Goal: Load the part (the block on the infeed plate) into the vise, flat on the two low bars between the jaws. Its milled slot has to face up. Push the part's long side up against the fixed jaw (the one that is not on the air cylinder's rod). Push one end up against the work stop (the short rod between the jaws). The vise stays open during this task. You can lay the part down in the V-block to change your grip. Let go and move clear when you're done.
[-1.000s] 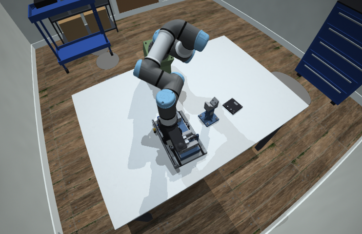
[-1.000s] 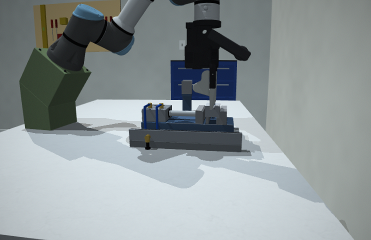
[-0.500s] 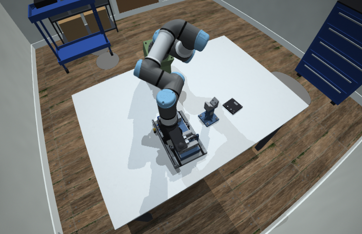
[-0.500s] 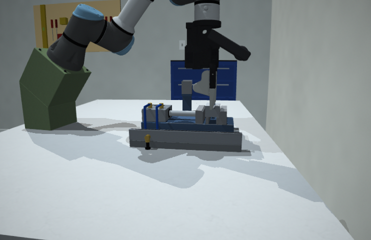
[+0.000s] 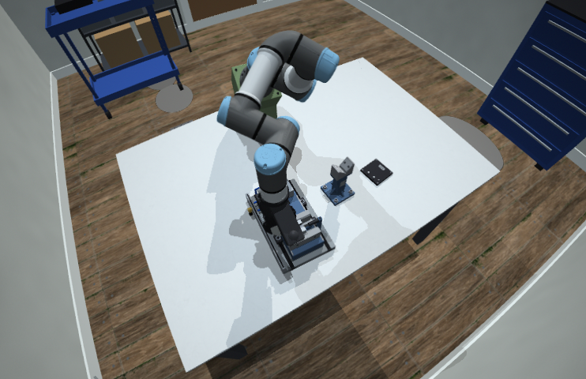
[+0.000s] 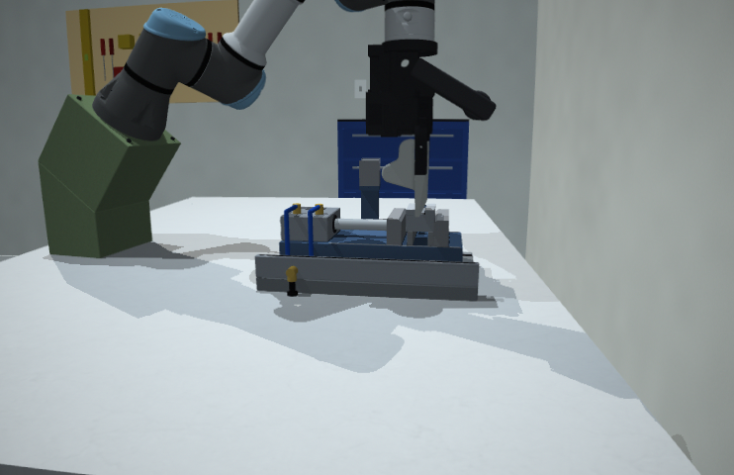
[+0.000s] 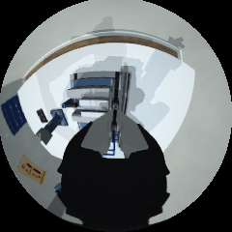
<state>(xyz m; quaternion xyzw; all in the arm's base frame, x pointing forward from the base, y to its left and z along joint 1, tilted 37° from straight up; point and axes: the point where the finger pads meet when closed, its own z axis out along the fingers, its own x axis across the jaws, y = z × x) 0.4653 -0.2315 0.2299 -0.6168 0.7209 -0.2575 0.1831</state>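
I see my gripper point(image 6: 419, 207) with its fingers pressed fully together and nothing between them, pointing straight down into the vise point(image 6: 368, 246). In the exterior view the tips sit in the gap between the jaws, the moving jaw on the cylinder rod point(image 6: 359, 224) at nine o'clock of them and the fixed jaw at three o'clock. The part point(image 6: 420, 228) appears to lie low in that gap under the tips, but I cannot tell whether the fingers touch it, which way its slot faces, or whether it meets the fixed jaw. From the top view my wrist covers the gap. The V-block point(image 5: 341, 171) stands at two o'clock of the vise, apart from it, and the dark infeed plate point(image 5: 376, 171) lies just beyond, at three o'clock of the V-block.
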